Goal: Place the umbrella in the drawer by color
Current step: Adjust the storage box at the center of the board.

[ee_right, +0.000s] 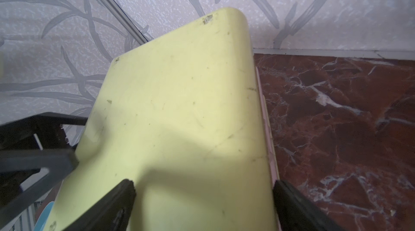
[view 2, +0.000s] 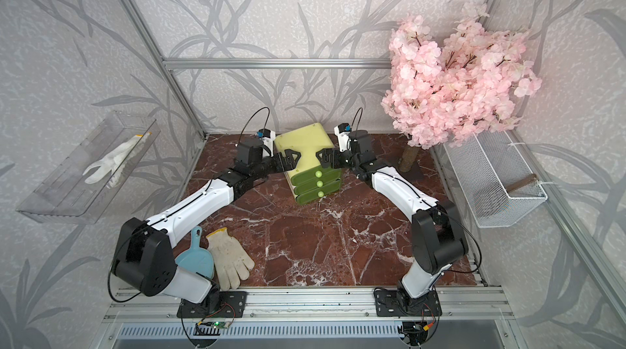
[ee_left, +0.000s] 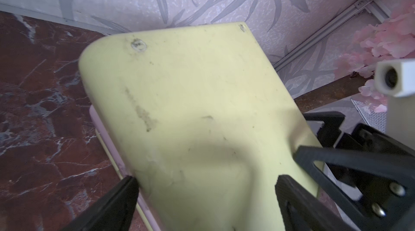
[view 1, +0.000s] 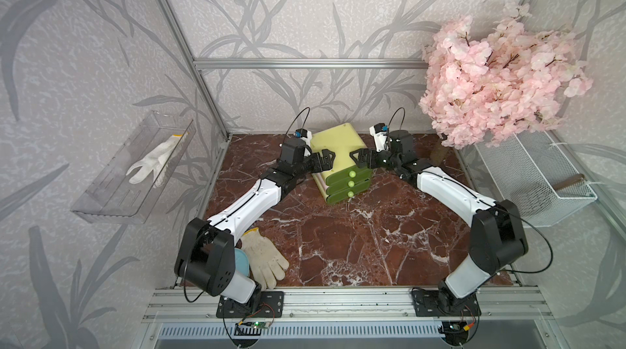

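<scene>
The drawer is a pale lime-yellow chest at the back middle of the marbled table. Its three green drawer fronts with round knobs are pushed in. My left gripper reaches over the chest's top from the left, and my right gripper from the right. Both are open and hold nothing. In the wrist views the chest's top fills the space between the spread fingers of the left gripper and the right gripper. The umbrella is out of view.
A work glove and a blue dustpan lie by the left arm's base. A pink blossom tree stands at the back right above a white wire basket. A clear wall shelf on the left holds a white glove.
</scene>
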You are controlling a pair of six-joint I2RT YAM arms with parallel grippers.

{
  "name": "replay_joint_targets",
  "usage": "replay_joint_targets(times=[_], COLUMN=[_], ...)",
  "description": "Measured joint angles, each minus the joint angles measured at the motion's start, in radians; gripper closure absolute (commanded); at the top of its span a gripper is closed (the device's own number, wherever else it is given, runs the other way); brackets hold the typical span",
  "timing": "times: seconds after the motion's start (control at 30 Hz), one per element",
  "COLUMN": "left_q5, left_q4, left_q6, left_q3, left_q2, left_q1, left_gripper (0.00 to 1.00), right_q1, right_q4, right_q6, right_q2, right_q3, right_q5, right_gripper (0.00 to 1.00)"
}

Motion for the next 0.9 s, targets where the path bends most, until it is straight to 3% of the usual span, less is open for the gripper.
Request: replay_joint_targets(times=[0.37, 0.6, 0.73, 0.9], left_q5=[-0.026, -0.019, -0.016, -0.037], left_q4=[-0.054, -0.103, -0.154, -0.163], left_q6=[0.027, 0.063, 0.083, 0.095], left_q3=[0.031, 0.044, 0.042, -0.046], left_q2=[0.009, -0.007, -0.074, -0.269], left_q1=[0.029, 0.029, 0.036, 0.041], left_gripper=[0.0, 0.0, 0.0, 0.0], right_q1=[0.13, 0.142, 0.14, 0.141], right_q4=[-0.061, -0.117, -0.123, -0.111], right_q6=[0.01, -0.069, -0.111, -0.097], right_q2=[-0.179, -0.466, -0.622, -0.574], right_q3=[-0.129, -0.308, -0.483, -0.621], right_q5=[0.108, 0.252, 0.314, 0.34], right_gripper=[0.01, 0.01, 0.01, 0.01])
